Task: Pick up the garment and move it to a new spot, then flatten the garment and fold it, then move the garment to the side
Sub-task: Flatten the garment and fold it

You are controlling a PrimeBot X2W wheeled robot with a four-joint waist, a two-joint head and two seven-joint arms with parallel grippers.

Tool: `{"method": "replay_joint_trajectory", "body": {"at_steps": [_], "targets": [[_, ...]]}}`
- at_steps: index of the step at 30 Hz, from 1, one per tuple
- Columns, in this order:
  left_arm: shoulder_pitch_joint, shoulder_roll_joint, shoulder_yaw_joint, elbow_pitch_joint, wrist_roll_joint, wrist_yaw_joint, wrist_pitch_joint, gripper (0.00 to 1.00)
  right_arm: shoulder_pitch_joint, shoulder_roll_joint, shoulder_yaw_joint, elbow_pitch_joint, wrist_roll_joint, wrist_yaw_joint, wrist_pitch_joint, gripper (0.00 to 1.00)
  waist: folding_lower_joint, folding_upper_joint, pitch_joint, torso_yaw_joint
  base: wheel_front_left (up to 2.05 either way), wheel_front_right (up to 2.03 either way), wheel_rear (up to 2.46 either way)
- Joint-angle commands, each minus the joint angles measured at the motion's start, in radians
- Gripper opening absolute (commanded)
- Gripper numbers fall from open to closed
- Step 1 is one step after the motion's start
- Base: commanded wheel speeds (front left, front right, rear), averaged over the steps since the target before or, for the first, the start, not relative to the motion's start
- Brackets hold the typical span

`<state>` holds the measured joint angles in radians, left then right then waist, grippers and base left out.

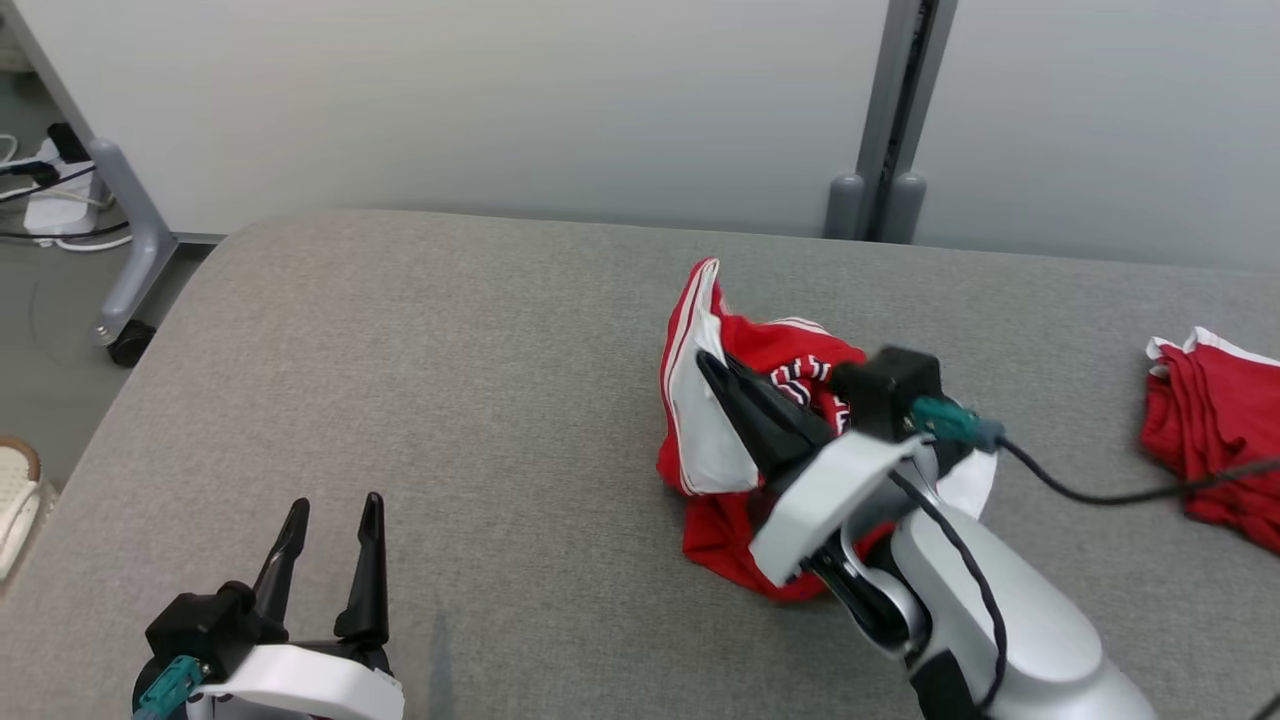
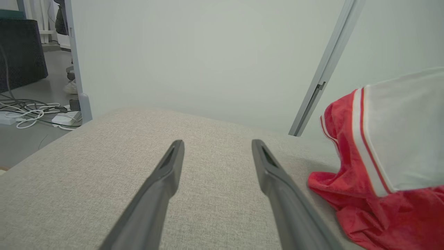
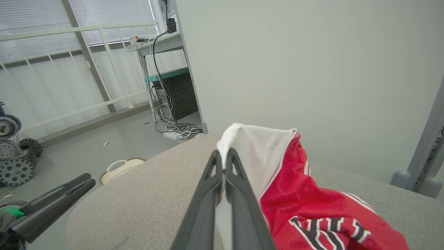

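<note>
My right hand [image 3: 223, 152] is pinched shut on the white edge of the garment [image 1: 700, 440], heaped right of centre on the tabletop [image 1: 450, 350]; so thin a hold may slip when lifting. My left hand [image 1: 335, 502] gapes empty

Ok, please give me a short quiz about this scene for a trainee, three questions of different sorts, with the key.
1. True or false: the left hand is shut on the garment.
2. What does the right hand pinch? A) the white part of the garment B) a cable C) nothing
3. Fill the gap: a second red cloth lies on the table at the robot's ___ side.

Key: 1 false, it is open and apart from the garment; 2 A; 3 right.
</note>
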<state>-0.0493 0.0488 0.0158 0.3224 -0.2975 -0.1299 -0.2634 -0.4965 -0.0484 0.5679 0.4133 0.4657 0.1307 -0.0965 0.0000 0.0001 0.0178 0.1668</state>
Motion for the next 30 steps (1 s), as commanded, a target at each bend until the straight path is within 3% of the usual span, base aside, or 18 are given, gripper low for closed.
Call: {"method": "replay_joint_trajectory", "body": {"at_steps": [1,8,18,25,30], "targets": [[-0.021,0.004,-0.006,0.003,-0.007,-0.001,-0.001,1.0,-0.056,-0.005,0.031,0.019,0.042,0.0,0.003,0.0,0.0,-0.0001,-0.001,0.02,0.0,0.0,0.0],[-0.027,0.004,-0.032,0.01,-0.029,0.001,-0.001,1.0,-0.273,-0.005,0.142,0.146,0.173,0.0,-0.054,0.0,0.0,-0.0001,0.011,0.077,0.0,0.0,0.0],[-0.046,0.004,-0.041,0.013,-0.039,0.003,-0.001,1.0,-0.502,-0.005,0.225,0.233,0.264,0.0,-0.149,0.0,0.0,-0.0001,0.03,0.085,0.0,0.0,0.0],[-0.04,0.004,-0.047,0.013,-0.044,0.005,-0.001,1.0,-0.588,-0.005,0.191,0.25,0.261,0.0,-0.171,0.0,0.0,-0.0001,0.032,0.065,0.0,0.0,0.0],[-0.025,0.004,-0.044,0.014,-0.04,0.007,-0.001,1.0,-0.531,-0.032,0.11,0.218,0.187,0.0,-0.171,0.0,0.0,-0.0001,0.028,0.034,0.0,0.0,0.0]]}}
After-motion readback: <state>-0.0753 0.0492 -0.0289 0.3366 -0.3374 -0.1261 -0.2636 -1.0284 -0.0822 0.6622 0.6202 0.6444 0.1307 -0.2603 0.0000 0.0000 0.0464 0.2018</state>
